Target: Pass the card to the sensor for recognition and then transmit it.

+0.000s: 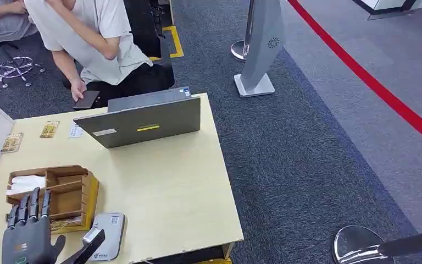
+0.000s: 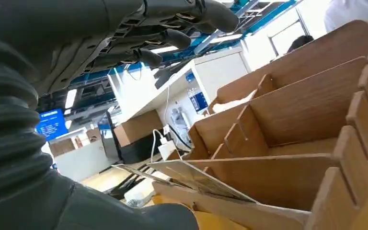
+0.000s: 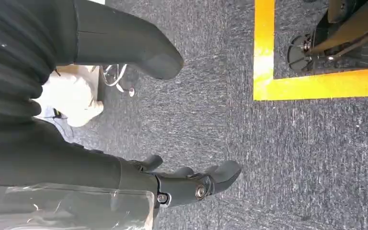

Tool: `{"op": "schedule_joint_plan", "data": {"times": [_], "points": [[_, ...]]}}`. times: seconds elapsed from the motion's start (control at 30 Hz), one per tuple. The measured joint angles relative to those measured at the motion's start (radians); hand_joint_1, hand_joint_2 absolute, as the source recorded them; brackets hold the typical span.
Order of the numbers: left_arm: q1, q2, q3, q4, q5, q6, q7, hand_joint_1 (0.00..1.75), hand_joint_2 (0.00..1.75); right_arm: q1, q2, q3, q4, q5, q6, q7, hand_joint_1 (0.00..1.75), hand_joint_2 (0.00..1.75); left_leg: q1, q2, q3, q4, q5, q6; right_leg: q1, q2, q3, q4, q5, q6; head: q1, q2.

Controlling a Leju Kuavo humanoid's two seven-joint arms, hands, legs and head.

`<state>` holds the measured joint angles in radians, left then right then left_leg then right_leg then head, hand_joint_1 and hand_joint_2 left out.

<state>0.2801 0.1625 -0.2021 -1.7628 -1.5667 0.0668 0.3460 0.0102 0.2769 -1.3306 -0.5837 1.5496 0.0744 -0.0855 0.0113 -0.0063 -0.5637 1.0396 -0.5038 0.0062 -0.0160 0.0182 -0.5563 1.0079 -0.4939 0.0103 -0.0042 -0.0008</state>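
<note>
Robot's left hand [image 1: 28, 234] poised with fingers spread at the wooden card organizer [image 1: 68, 193] on a pale wooden table [image 1: 170, 187].

On the table, a grey laptop [image 1: 145, 121] stands beyond the organizer with its lid toward the robot, and a person [image 1: 96, 38] sits behind it. The organizer's front slot holds a card [image 2: 196, 178] lying tilted; the left hand hovers just above it, holding nothing. A grey card sensor [image 1: 107, 236] lies on the table just beside the organizer, toward the robot. The right hand [image 3: 172, 184] hangs over dark carpet away from the organizer, fingers loosely extended and apart, gripping nothing.
</note>
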Motion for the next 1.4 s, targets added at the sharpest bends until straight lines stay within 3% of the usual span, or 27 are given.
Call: {"op": "schedule_joint_plan", "data": {"times": [0.57, 1.4], "points": [[-0.004, 0.006, -0.015, 0.002, 0.018, -0.032, 0.039, 0.00, 1.75, -0.004, -0.013, 0.000, 0.027, 0.000, -0.013, 0.002, 0.00, 1.75, 0.000, 0.000, 0.000, 0.000, 0.000, 0.000, 0.000, 0.000, 0.000, 0.000, 0.000, 0.000, 0.000, 0.000], [-0.005, 0.005, 0.005, 0.022, 0.016, -0.042, 0.034, 0.00, 1.75, -0.004, -0.015, 0.001, 0.031, 0.000, -0.016, 0.010, 0.00, 1.75, 0.000, 0.000, 0.000, 0.000, 0.000, 0.000, 0.000, 0.000, 0.000, 0.000, 0.000, 0.000, 0.000, 0.000]]}}
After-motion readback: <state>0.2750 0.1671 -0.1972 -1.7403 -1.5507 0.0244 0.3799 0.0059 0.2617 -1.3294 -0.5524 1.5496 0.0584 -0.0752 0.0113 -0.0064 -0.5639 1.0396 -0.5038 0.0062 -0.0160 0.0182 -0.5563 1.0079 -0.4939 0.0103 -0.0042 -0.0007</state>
